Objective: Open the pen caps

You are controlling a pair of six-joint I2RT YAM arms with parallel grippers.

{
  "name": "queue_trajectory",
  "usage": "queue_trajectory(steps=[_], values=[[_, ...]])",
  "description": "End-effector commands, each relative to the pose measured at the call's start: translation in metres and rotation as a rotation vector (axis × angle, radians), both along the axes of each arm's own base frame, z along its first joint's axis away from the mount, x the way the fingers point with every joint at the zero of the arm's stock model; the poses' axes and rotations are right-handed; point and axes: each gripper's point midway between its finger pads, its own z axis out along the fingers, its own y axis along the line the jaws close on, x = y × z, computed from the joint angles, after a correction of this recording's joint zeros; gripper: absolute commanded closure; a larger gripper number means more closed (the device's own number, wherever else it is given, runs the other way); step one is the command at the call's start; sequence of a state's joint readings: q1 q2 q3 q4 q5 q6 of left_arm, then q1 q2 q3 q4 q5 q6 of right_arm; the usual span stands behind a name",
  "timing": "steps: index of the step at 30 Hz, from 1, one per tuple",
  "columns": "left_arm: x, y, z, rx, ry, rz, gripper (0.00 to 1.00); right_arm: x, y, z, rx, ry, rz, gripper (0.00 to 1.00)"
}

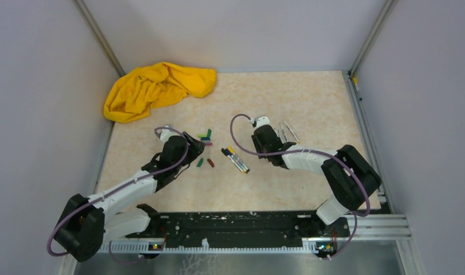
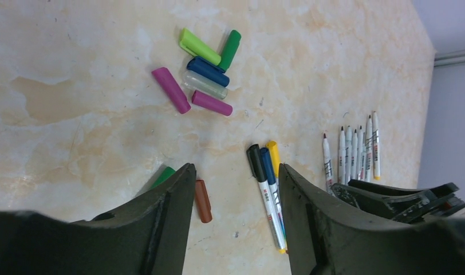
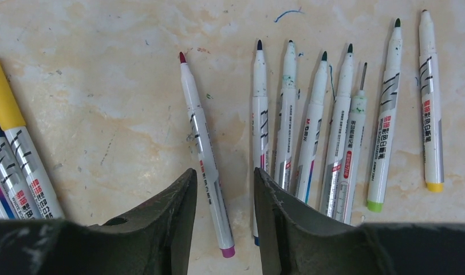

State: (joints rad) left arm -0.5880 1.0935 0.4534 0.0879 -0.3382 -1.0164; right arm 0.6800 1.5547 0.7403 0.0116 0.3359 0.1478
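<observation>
Several loose pen caps (image 2: pixel 207 71) in green, blue, purple and clear lie in a cluster ahead of my left gripper (image 2: pixel 235 169). It is open and empty above the table. A red-brown cap (image 2: pixel 203 201) lies by its left finger, and a green cap (image 2: pixel 161 176) is half hidden behind that finger. Three capped pens (image 2: pixel 264 183) with black, blue and yellow caps lie by its right finger. My right gripper (image 3: pixel 224 175) is open low over a row of uncapped pens (image 3: pixel 310 126). A red-tipped pen (image 3: pixel 204 149) lies loose between its jaws. In the top view I see the left gripper (image 1: pixel 198 148) and the right gripper (image 1: pixel 278 146).
A crumpled yellow cloth (image 1: pixel 156 89) lies at the back left. Grey walls close in the table on three sides. A metal rail (image 1: pixel 365 126) runs along the right edge. The capped pens (image 1: pixel 236 160) lie between the two arms.
</observation>
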Motion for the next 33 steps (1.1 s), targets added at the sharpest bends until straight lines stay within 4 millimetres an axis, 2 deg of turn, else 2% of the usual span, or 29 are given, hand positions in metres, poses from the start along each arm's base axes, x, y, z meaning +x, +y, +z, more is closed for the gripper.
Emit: queue_trajectory(steps=[1, 8, 13, 17, 22, 29, 33], values=[[-0.004, 0.002, 0.003, -0.012, -0.009, -0.004, 0.37, 0.01, 0.003, 0.028, 0.037, -0.062, -0.005, 0.59], [-0.007, -0.003, 0.011, -0.044, -0.025, -0.028, 0.32, 0.0, 0.013, 0.068, 0.118, -0.129, 0.063, 0.56], [-0.01, -0.004, 0.017, -0.057, -0.031, -0.041, 0.31, -0.019, 0.034, 0.081, 0.132, -0.141, 0.16, 0.54], [-0.013, -0.007, 0.019, -0.077, -0.036, -0.059, 0.3, -0.036, 0.059, 0.076, 0.135, -0.116, 0.254, 0.54], [-0.015, -0.011, 0.021, -0.084, -0.033, -0.079, 0.3, -0.052, 0.082, 0.059, 0.13, -0.071, 0.331, 0.54], [-0.019, -0.011, 0.021, -0.099, -0.036, -0.081, 0.31, -0.062, 0.097, 0.033, 0.12, -0.021, 0.38, 0.55], [-0.021, -0.014, 0.02, -0.113, -0.034, -0.094, 0.32, -0.061, 0.096, 0.022, 0.098, -0.013, 0.367, 0.55]])
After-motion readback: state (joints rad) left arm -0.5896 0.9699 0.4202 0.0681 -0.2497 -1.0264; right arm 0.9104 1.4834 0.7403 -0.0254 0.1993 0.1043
